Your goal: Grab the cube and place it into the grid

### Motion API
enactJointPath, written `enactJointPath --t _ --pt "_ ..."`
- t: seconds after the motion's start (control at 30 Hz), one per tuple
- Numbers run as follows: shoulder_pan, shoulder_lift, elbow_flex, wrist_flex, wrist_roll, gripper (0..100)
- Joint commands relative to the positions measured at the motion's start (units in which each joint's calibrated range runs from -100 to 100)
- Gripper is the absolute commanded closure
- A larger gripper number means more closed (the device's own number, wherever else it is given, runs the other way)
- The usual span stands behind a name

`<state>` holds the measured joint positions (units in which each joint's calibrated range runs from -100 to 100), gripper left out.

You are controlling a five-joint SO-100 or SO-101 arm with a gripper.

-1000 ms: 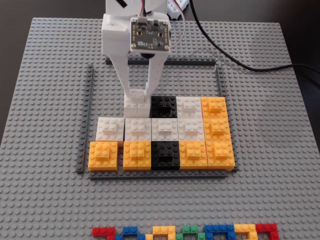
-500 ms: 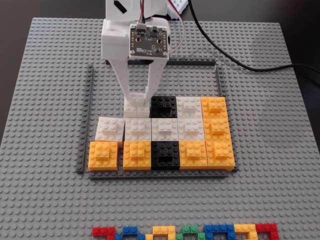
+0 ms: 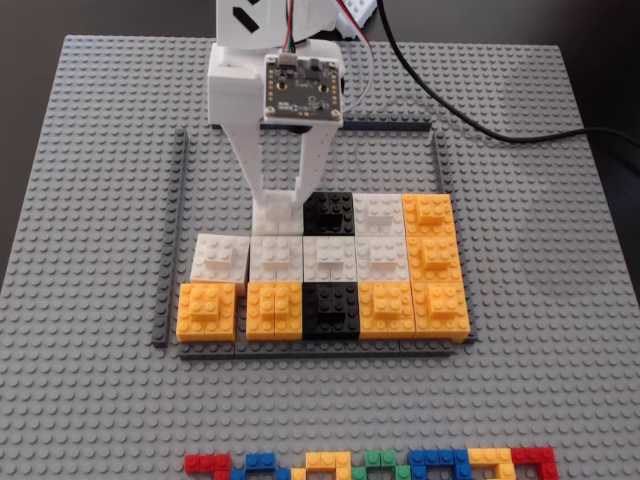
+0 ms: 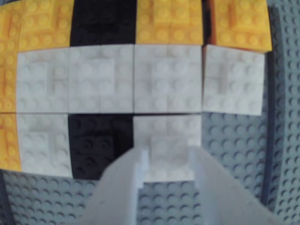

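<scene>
Grey studded baseplate (image 3: 90, 200) bearing the grid (image 3: 320, 270), a dark-framed field of orange, white and black tiles. The white arm (image 3: 262, 70) reaches down over its far row. Gripper (image 3: 283, 205): fingers (image 4: 136, 171) parted just to the width of the white cube's small raised top block, which they pinch on two opposite sides. The cube sits square with its neighbours, beside a black tile (image 3: 328, 210); no long axis is apparent. Only the fixed view shows the coloured brick row (image 3: 370, 464); only the wrist view shows the grip.

Grey studded baseplate (image 3: 90, 200) on dark table (image 3: 25, 60); even light.
</scene>
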<state>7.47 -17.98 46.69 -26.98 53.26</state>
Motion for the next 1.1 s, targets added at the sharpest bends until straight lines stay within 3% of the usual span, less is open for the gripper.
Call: enactJointPath --t 0.0,1.07 --pt "0.15 -0.76 -0.88 -0.96 -0.29 86" --pt "1.03 -5.41 -0.97 -0.96 -0.63 86"
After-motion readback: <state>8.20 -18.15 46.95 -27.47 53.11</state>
